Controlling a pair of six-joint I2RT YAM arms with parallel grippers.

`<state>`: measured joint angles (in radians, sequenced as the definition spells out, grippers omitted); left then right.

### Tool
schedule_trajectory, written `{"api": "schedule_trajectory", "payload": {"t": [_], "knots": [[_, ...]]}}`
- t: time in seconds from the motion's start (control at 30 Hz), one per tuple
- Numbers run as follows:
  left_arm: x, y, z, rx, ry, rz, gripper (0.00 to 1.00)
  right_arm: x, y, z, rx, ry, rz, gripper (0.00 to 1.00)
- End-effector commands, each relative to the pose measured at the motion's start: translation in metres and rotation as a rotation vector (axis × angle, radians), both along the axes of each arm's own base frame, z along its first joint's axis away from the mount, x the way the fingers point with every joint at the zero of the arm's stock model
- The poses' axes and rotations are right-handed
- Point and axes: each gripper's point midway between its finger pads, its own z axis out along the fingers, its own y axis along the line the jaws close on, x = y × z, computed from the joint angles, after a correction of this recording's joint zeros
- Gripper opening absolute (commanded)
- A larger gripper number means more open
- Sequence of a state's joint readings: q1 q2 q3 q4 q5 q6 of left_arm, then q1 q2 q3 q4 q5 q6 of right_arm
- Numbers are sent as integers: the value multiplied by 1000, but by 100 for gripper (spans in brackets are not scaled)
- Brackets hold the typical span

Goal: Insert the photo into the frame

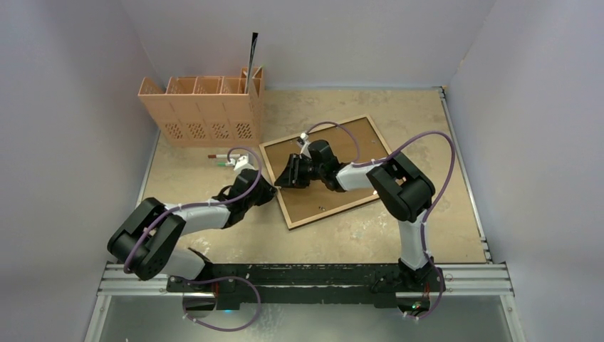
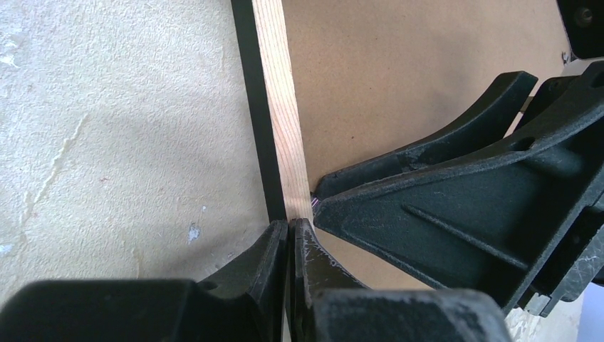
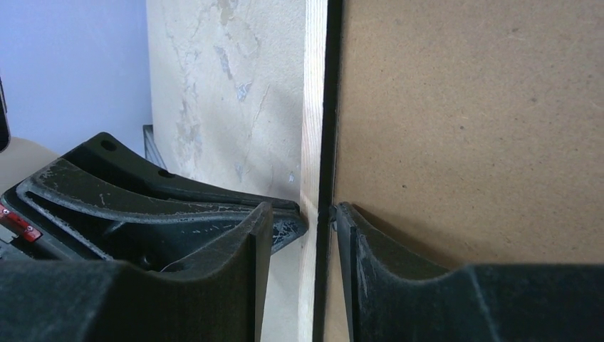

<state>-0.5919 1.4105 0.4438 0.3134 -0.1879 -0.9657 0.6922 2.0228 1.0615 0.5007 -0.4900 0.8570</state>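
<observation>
Two pens (image 1: 222,159) lie near the rack (image 1: 203,107), beside the frame (image 1: 342,124).

Both arms reach in toward the middle and nearly meet tip to tip. The left arm (image 1: 203,212) lies low, with its elbow bent at the near left and its forearm stretching right and a bit far. The left tool (image 2: 288,231) has its fingers pressed together with pretty much no gap. The right arm (image 1: 409,235) goes up from its near-right base, elbow high, forearm pointing left. The right tool (image 3: 303,214) is partly spread, with a clear gap between its fingers (image 3: 256,235). Its tips sit just beside the left tool's tip.
</observation>
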Motion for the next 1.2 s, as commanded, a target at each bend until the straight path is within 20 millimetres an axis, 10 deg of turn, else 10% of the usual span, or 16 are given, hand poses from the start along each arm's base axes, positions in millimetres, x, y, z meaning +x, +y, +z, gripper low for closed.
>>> {"api": "schedule_trajectory", "payload": {"t": [0.0,0.43,0.83,1.17], "knots": [[-32,31,-43,154,131,3,1,-41,2,7,61,126,113,40],[-32,33,-43,158,128,8,2,-44,3,19,86,116,136,38],[-7,13,-27,36,139,-50,35,41,-58,72,95,-53,-240,42],[22,29,-32,157,224,43,48,33,-67,69,78,-58,-233,42]]}}
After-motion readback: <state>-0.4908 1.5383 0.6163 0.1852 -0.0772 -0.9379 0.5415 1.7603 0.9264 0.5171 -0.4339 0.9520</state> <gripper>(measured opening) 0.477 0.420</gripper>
